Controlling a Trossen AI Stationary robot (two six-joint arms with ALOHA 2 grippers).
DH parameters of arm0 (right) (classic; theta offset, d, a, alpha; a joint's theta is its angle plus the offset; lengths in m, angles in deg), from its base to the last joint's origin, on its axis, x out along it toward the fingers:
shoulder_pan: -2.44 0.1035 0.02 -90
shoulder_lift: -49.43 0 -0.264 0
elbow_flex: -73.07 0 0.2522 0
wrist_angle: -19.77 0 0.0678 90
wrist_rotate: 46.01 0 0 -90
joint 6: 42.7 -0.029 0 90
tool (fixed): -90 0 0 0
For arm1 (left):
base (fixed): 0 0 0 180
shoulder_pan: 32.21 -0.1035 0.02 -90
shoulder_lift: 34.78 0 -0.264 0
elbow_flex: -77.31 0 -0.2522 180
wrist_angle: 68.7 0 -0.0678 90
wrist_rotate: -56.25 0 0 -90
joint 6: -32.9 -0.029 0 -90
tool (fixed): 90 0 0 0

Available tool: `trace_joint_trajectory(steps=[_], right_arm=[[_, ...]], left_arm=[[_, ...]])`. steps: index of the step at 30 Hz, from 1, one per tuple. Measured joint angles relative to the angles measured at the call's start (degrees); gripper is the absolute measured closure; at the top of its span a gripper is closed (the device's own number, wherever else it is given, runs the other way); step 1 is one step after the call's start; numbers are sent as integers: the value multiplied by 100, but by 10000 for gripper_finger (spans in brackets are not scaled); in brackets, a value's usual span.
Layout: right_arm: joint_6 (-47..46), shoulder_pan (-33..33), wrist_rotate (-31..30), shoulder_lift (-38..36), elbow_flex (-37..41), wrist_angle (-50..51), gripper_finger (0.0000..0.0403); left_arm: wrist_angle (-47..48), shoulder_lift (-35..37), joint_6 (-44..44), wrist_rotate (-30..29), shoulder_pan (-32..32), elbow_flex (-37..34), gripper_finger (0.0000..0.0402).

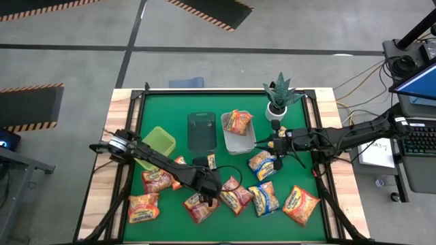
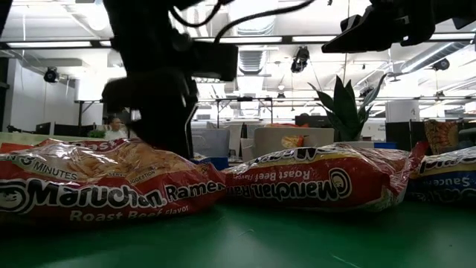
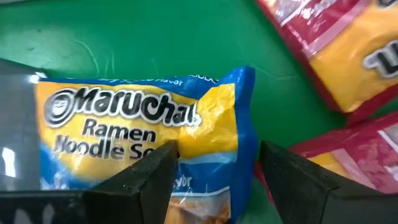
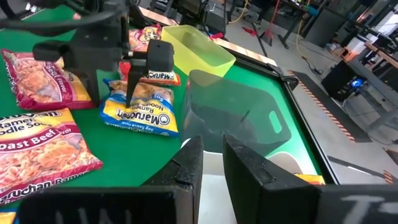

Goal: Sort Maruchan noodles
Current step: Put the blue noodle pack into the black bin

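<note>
Down low over the green table (image 1: 177, 109), the left gripper (image 3: 214, 168) stands wide apart, straddling one end of a blue-and-yellow Maruchan packet (image 3: 143, 124) that lies flat beneath it, with red packets (image 3: 348, 50) just beside. Beyond it, the right gripper (image 4: 211, 162), fingers narrowly parted and empty, hangs near the grey bin (image 4: 242, 118).

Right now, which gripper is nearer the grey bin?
Right. The right gripper hovers just beside the grey bin; the left gripper is farther off, over a blue-and-yellow packet.
</note>
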Motion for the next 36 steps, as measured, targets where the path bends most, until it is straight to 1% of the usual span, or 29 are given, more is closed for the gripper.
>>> trace_joint_trajectory(steps=[4,6,8,12,16,17,18,22,28,33,36], right_arm=[[0,0,0,0,5,0,351],[3,0,-1,0,5,2,351],[7,0,-1,0,5,2,351],[22,0,-3,0,5,2,351],[22,0,-3,0,6,1,351],[22,1,-3,0,5,-1,351],[22,1,-2,0,5,0,351],[22,0,-1,0,7,-1,351],[22,0,-1,0,5,-1,351],[57,0,-1,0,5,-1,351],[55,1,-2,0,5,-1,351]], left_arm=[[27,-138,50,-60,17,7,192],[45,-139,74,-39,16,7,203],[63,-139,95,-30,14,9,223],[90,-139,95,-8,14,11,284],[91,-124,-36,84,14,11,364],[88,-101,-117,157,11,11,380],[86,-77,-187,235,9,11,388],[89,142,-518,371,7,11,384],[84,788,-1179,430,-16,11,398],[166,1358,-1342,448,-183,11,400],[168,1692,-1454,644,-339,11,400]])
